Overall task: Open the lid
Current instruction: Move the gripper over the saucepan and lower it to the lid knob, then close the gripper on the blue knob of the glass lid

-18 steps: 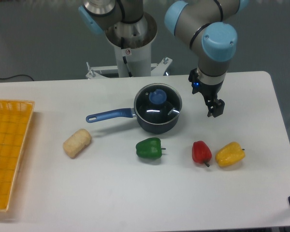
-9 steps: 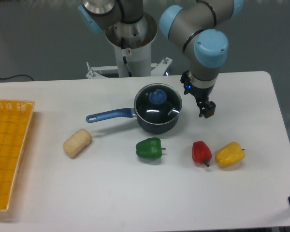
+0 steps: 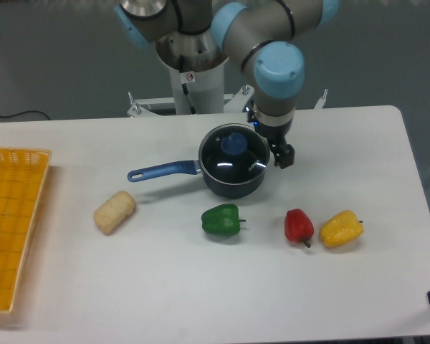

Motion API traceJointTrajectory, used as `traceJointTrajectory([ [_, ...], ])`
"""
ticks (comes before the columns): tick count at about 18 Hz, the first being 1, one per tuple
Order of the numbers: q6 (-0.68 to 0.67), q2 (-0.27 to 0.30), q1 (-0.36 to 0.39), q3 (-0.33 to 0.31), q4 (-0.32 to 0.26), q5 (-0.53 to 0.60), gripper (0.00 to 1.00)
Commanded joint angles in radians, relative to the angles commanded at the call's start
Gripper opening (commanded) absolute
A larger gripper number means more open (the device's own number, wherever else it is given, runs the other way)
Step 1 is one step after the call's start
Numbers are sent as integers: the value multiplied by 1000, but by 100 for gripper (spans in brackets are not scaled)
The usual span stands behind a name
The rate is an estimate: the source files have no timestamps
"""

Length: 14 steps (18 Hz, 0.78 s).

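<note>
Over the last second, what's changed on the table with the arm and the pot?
The gripper has swung left, from well to the right of the saucepan to just off its right rim. It holds nothing; whether its jaws are open is unclear. The lid still sits on the saucepan, and the green pepper, red pepper, yellow pepper and bread roll have not moved.
</note>
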Motion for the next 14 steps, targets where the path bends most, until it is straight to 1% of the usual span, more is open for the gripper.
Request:
traceJointTrajectory([
  [4,0,48,-2,-44,2,-9,100],
  [7,-3,58,-3,-69,9,-12,100],
  [10,-23,58,-6,-78,14,-12,100],
  [12,-28,54,-21,-89,55,-11,100],
  [14,-29,52,-23,-115,99,-12,100],
])
